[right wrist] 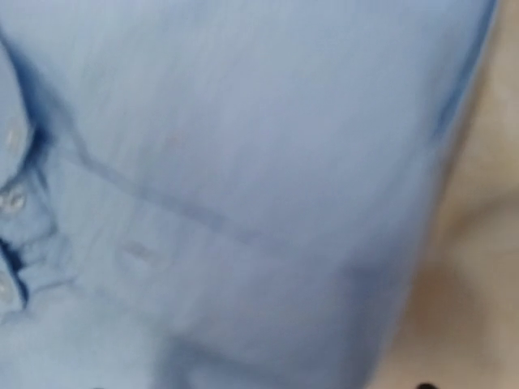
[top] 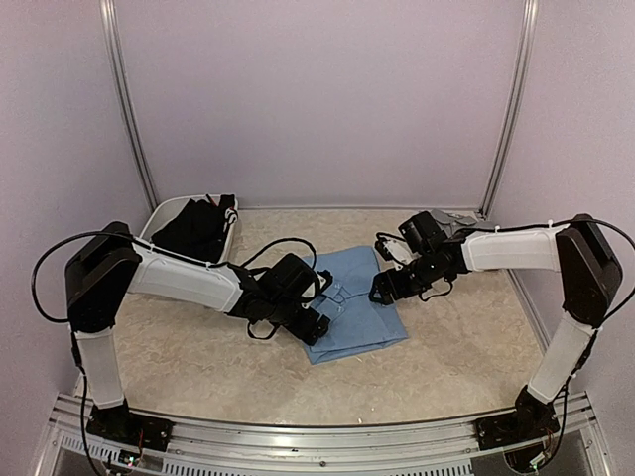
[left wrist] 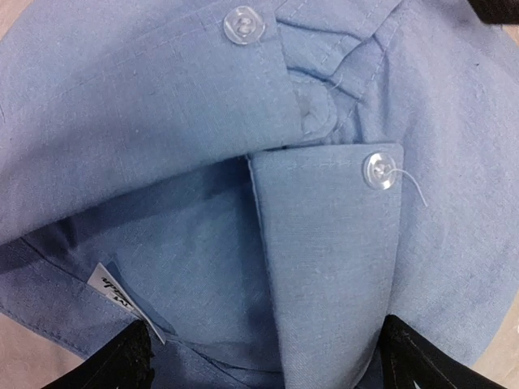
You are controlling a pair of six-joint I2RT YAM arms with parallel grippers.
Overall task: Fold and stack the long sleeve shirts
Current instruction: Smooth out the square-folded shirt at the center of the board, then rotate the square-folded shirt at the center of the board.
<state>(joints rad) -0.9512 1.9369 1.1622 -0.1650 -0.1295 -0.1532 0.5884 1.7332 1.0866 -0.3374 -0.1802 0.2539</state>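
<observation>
Cloth of the light blue shirt (top: 355,309) lies folded into a rough square at the middle of the worktop (top: 198,347), one corner pointing toward 6 o'clock. In the left wrist view a buttoned cuff (left wrist: 332,267) lies across the shirt body, with one clear button (left wrist: 379,170) at its end, a second button (left wrist: 243,24) toward 12 o'clock of it, and a white label (left wrist: 122,298) toward 8 o'clock.

The left end effector (top: 316,325) sits low at the shirt's 9 o'clock edge. It is released: its black fingertips (left wrist: 122,365) stand wide apart with the cuff and the blue cloth between them. The right end effector (top: 383,288) is at the shirt's 2 o'clock edge. Its wrist view is blurred, filled with blue cloth and a strip of worktop at 3 o'clock, and it is released.

The black shirt (top: 193,230) is bundled in a white tub (top: 230,248) at 10 o'clock of the worktop. The grey shirt (top: 458,219) lies at 2 o'clock, mostly hidden behind the right arm.
</observation>
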